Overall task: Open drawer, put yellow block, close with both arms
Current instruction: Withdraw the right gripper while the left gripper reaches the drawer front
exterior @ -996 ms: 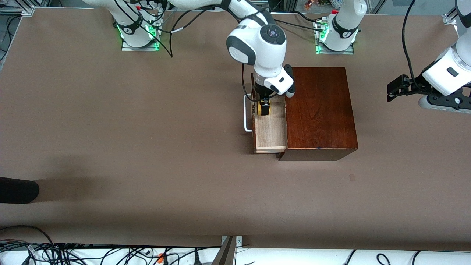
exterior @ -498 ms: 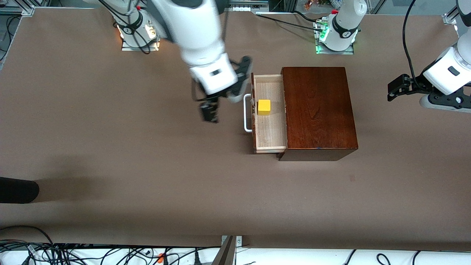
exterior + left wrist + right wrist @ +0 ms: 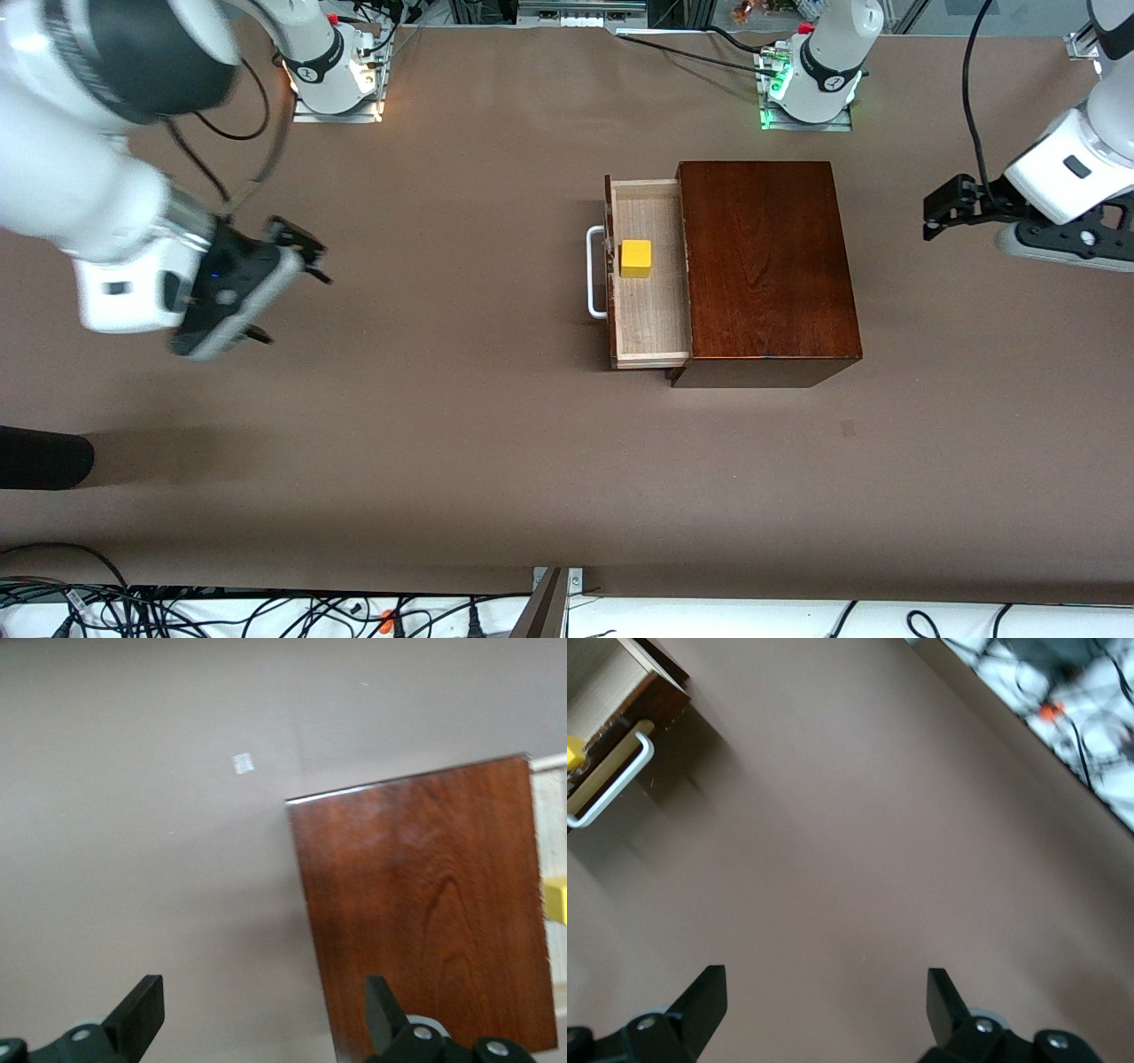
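The drawer (image 3: 651, 310) stands pulled out of the dark reddish-brown box (image 3: 762, 266), its white handle (image 3: 595, 270) toward the right arm's end of the table. The yellow block (image 3: 635, 258) lies free on the drawer's pale floor. My right gripper (image 3: 283, 292) is open and empty, up over bare table far from the drawer at the right arm's end. Its wrist view shows the handle (image 3: 611, 784) and a bit of the block (image 3: 574, 751). My left gripper (image 3: 941, 208) is open and empty, over the table beside the box; its wrist view shows the box top (image 3: 425, 904).
A dark object (image 3: 44, 456) juts in at the table's edge at the right arm's end. Cables (image 3: 177, 611) run along the near edge. A small pale mark (image 3: 848, 428) lies on the table, nearer the camera than the box.
My right gripper has let go of the yellow block in the drawer and swung away, open, toward the right arm's end of the table. The left arm has barely moved.
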Robot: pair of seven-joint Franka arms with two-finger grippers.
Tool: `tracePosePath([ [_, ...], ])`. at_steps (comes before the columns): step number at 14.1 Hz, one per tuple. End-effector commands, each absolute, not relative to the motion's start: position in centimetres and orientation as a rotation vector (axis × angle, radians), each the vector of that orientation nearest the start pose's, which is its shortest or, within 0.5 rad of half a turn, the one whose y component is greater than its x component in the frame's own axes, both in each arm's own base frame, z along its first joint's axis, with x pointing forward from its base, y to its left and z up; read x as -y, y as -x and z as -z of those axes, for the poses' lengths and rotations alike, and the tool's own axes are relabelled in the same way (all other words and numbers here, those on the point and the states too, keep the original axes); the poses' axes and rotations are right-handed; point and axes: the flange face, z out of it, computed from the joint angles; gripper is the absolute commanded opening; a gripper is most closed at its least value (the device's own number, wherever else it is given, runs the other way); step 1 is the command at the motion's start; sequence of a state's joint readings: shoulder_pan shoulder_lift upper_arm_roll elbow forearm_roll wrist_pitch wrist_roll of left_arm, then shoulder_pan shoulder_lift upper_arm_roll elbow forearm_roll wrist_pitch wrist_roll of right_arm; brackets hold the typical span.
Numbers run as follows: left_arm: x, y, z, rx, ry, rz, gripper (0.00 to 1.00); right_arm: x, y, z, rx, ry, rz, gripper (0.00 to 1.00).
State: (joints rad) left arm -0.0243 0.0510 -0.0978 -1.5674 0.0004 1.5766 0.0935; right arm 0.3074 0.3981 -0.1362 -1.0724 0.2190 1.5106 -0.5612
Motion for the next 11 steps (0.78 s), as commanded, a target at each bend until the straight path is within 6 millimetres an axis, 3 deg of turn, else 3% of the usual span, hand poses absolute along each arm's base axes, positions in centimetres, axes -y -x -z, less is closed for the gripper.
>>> tracePosePath([
  [1,12.6,-56.4,-58.1,-0.580,3.163,-0.152,1.00,-12.1,-59.6,-63.4,0.840,2.860,0.039,1.00],
  [3,16.1,-56.8,-55.4,-0.752,3.228,-0.240,1.00,-8.8,-56.9,-63.5,0.655,2.910,0.007,1.00],
  [5,20.6,-56.5,-52.7,-1.004,3.193,-0.305,1.00,-7.4,-55.4,-62.8,0.485,2.984,-0.060,1.00],
  [7,24.6,-56.4,-50.7,-1.210,3.165,-0.285,1.00,-7.0,-55.4,-62.3,0.381,3.033,-0.096,1.00],
  [11,33.3,-56.6,-46.4,-1.804,2.981,-0.015,1.00,-6.8,-56.7,-61.4,0.363,3.069,-0.058,1.00],
])
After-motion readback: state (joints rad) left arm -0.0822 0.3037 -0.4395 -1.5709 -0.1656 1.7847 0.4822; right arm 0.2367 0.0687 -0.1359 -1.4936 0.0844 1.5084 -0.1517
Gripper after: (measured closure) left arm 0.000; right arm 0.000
